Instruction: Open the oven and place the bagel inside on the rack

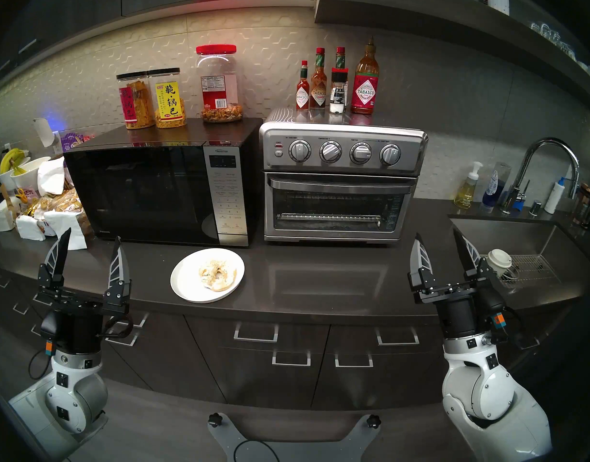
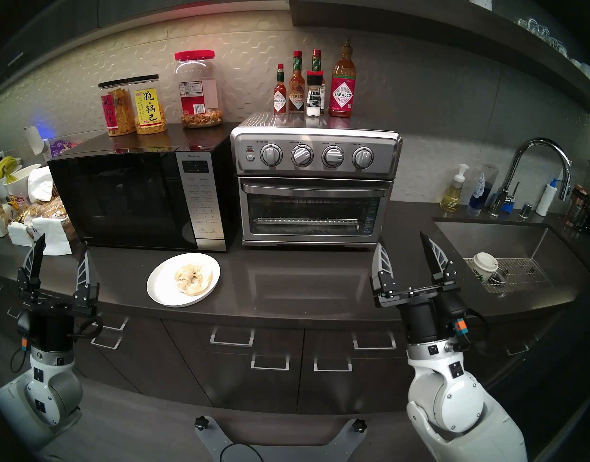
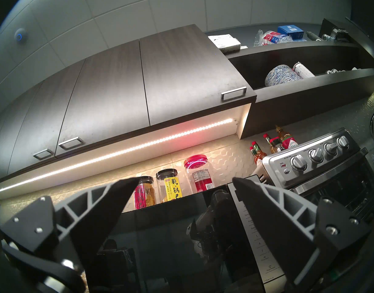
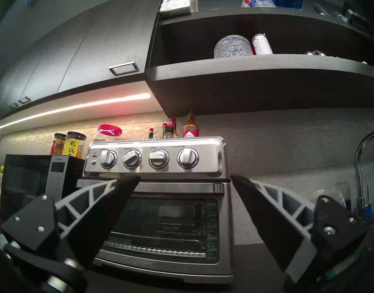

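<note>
Though door shut: 1 bagel [image 1: 218, 274], 2 hands.

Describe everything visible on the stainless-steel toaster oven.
The boxy stainless-steel toaster oven stands on the dark countertop, right of the black microwave. Four round knobs run across its top panel, two small buttons at their left. Its glass drop-down door is shut, bar handle along the top; a wire rack shows through. Sauce bottles stand on top. Neither gripper touches it.
</note>
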Controlling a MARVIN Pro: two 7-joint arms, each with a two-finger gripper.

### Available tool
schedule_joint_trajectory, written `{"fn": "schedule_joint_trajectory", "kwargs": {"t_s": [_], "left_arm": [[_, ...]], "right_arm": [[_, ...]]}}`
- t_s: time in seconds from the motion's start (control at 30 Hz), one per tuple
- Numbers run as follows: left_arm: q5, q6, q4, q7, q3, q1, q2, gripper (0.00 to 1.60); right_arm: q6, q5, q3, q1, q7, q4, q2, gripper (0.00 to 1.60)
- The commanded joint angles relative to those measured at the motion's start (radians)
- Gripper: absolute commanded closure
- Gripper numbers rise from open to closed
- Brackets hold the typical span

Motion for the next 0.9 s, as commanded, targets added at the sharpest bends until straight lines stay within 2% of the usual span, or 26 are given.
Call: {"fn": "schedule_joint_trajectory", "kwargs": {"t_s": [0.0,0.4,0.6,0.73,0.87], "left_arm": [[0.001,-0.001,-0.008,0.001,-0.006,-0.002,0.0,0.0],[0.001,-0.001,-0.008,0.001,-0.006,-0.002,0.0,0.0],[0.001,-0.001,-0.008,0.001,-0.006,-0.002,0.0,0.0],[0.001,-0.001,-0.008,0.001,-0.006,-0.002,0.0,0.0],[0.001,-0.001,-0.008,0.001,-0.006,-0.002,0.0,0.0]], "right_arm": [[0.048,-0.015,-0.008,0.092,-0.003,-0.003,-0.001,0.0],[0.132,-0.007,-0.022,0.191,0.006,0.007,0.012,0.0],[0.14,-0.021,-0.034,0.235,0.019,0.026,0.011,0.0],[0.157,-0.034,-0.058,0.294,0.028,0.049,0.003,0.0],[0.161,-0.027,-0.062,0.304,0.023,0.052,-0.007,0.0]]}}
